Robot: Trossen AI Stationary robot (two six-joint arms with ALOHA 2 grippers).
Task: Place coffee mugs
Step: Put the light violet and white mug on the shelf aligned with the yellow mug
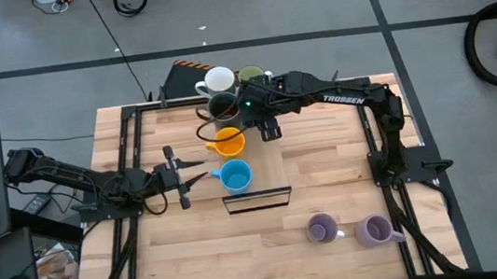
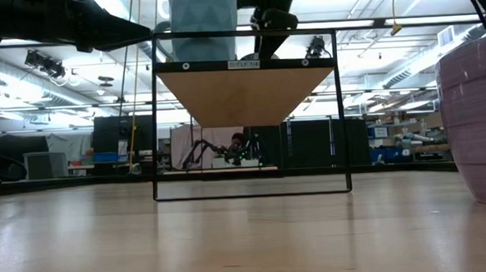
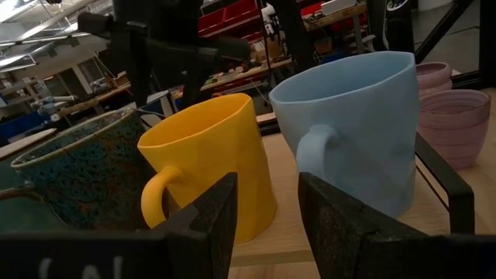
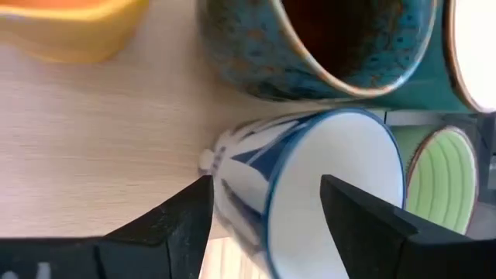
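A raised shelf (image 1: pixel 257 198) carries a white mug (image 1: pixel 218 79), a green mug (image 1: pixel 251 74), a dark speckled mug (image 1: pixel 223 108), an orange mug (image 1: pixel 229 143) and a blue mug (image 1: pixel 236 175), all upright. Two light purple mugs (image 1: pixel 322 228) (image 1: pixel 372 231) stand on the table near its right front. My right gripper (image 1: pixel 269 130) hangs over the shelf beside the dark and orange mugs, open around the wall of a white mug with blue stripes (image 4: pixel 248 178). My left gripper (image 1: pixel 198 176) is level at the blue mug's left, slightly open and holding nothing (image 3: pixel 267 201). My right gripper straddles the white-and-blue mug's wall at the rim (image 4: pixel 267 203), coming from above and pointing down. One finger (image 4: pixel 186 213) lies on the outside and the other (image 4: pixel 356 209) stands over the opening. The mug sits upright on the shelf.
The shelf's black wire frame (image 2: pixel 250 194) stands mid-table with open space beneath it. One purple mug (image 2: pixel 479 115) looms at the low view's right edge. Bare wood lies at the table's front left and centre. Black arm mounts line both table sides.
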